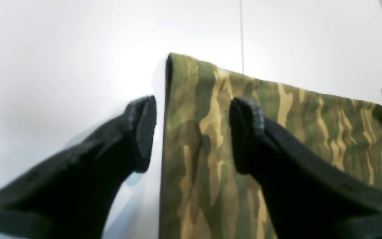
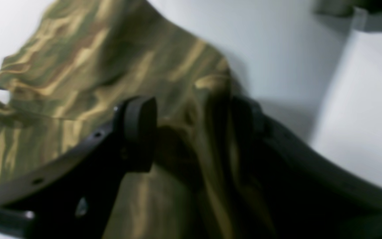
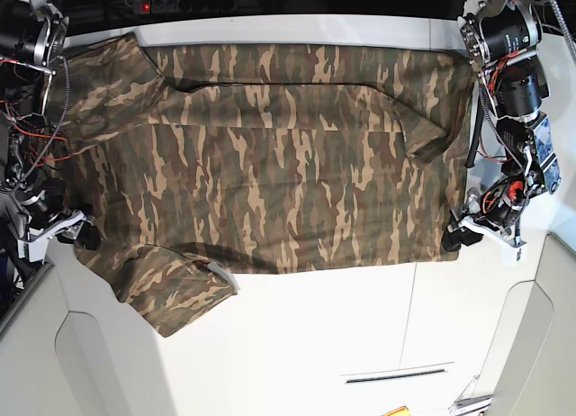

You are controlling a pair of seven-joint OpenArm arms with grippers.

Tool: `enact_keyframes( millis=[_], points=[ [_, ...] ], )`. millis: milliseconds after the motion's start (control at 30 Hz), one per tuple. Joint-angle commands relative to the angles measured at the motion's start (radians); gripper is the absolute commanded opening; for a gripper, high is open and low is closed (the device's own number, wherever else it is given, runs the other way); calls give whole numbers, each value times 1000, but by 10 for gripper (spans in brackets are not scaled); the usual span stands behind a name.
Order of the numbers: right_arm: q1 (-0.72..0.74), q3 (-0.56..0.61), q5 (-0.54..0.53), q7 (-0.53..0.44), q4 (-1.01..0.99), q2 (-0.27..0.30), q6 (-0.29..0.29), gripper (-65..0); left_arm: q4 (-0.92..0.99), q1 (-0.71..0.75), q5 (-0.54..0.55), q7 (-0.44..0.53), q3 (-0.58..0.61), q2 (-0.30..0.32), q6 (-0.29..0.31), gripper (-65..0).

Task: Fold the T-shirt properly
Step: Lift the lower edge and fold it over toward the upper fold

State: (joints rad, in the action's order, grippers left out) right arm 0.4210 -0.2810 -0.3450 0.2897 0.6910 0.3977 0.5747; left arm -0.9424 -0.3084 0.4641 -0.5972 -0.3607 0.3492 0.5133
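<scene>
Camouflage T-shirt (image 3: 297, 177) spread beneath both pincers. Left pincer (image 1: 191, 132) open, straddling squared corner; right pincer (image 2: 194, 132) open over bunched edge fold. Best: lower tips to table (image 3: 306, 344), pinch all layers, lift together, keep edge taut, smooth stray flap beside right pincer.

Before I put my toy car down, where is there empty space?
There's bare table in front of the shirt, right of its loose flap. It's crowded at the shirt's near corners, where both grippers, left and right, are.
</scene>
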Motion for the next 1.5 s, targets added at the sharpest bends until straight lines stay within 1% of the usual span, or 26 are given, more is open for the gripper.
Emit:
enact_keyframes(
  millis=[0, 67, 100, 167, 200, 233, 267, 333, 367, 433, 467, 500, 567, 633, 667, 733, 767, 800, 867, 900, 967, 1100, 1167, 1300, 1367, 1467],
  points=[
    [24, 2, 9, 14, 6, 13, 2, -305, -2, -10, -20, -39, 2, 9, -4, -272],
    [35, 4, 9, 15, 6, 11, 2, -305, -2, -10, -19, -39, 2, 8, -3, -277],
    [39, 7, 9, 18, 6, 12, 2, -305, -2, -10, -19, -39, 2, 8, -3, -293],
    [41, 9, 10, 24, 6, 11, 2, -305, -2, -10, -19, -39, 2, 8, 1, -361],
    [41, 10, 9, 29, 6, 11, 2, -307, -2, -10, -19, -39, 2, 8, 13, -400],
    [40, 10, 9, 34, 6, 11, 2, -308, -2, -10, -19, -39, 2, 8, 27, -432],
    [40, 11, 10, 38, 6, 12, 2, -323, -2, -10, -11, -39, 2, 8, 34, -451],
    [41, 11, 25, 44, 6, 12, 2, -392, -2, -10, -1, -38, 2, 8, 34, -510],
    [41, 11, 39, 44, 6, 12, 2, -443, -3, -10, -1, -39, 2, 8, 34, -556],
    [43, 11, 66, 43, 7, 12, 2, -568, -2, -10, -2, -39, 2, 8, 34, -650],
    [44, 11, 77, 43, 8, 12, 1, -638, -3, -10, -1, -39, 2, 8, 37, -650],
    [44, 11, 78, 43, 11, 12, 1, -650, -3, -10, 0, -39, 2, 9, 58, -650],
    [43, 11, 79, 45, 23, 12, 2, -650, -3, -11, 19, -39, 2, 13, 112, -650],
    [43, 11, 80, 60, 44, 13, 2, -650, -4, -10, 39, -53, 2, 21, 127, -650],
    [43, 11, 80, 78, 60, 13, 2, -650, -8, -10, 50, -76, 2, 25, 127, -650],
    [43, 11, 77, 136, 104, 13, 2, -650, -26, -10, 93, -154, 2, 35, 134, -650],
    [41, 11, 68, 171, 129, 16, 2, -650, -39, -9, 127, -209, 2, 40, 168, -650],
    [35, 11, 56, 202, 158, 18, 1, -650, -56, -4, 172, -265, 2, 48, 185, -650],
    [14, 11, 37, 243, 219, 28, 2, -650, -100, 16, 274, -344, 2, 66, 185, -650],
    [-4, 11, 28, 250, 251, 35, 2, -650, -130, 32, 315, -361, 1, 76, 185, -650],
    [-48, 10, 0, 251, 316, 52, 2, -650, -203, 73, 361, -373, 1, 100, 185, -650],
    [-140, 7, -64, 277, 451, 91, 2, -650, -367, 167, 391, -393, 1, 136, 185, -650],
    [-178, 0, -71, 290, 510, 108, 1, -650, -444, 208, 401, -410, 1, 142, 185, -650],
    [-249, -32, -71, 292, 600, 133, 1, -650, -573, 278, 396, -415, -3, 157, 185, -650],
    [-282, -58, -72, 293, 626, 140, 1, -650, -620, 309, 391, -420, -12, 165, 151, -650],
    [-325, -109, -91, 296, 646, 142, 2, -650, -683, 355, 389, -433, -16, 175, 150, -650]
  ],
)
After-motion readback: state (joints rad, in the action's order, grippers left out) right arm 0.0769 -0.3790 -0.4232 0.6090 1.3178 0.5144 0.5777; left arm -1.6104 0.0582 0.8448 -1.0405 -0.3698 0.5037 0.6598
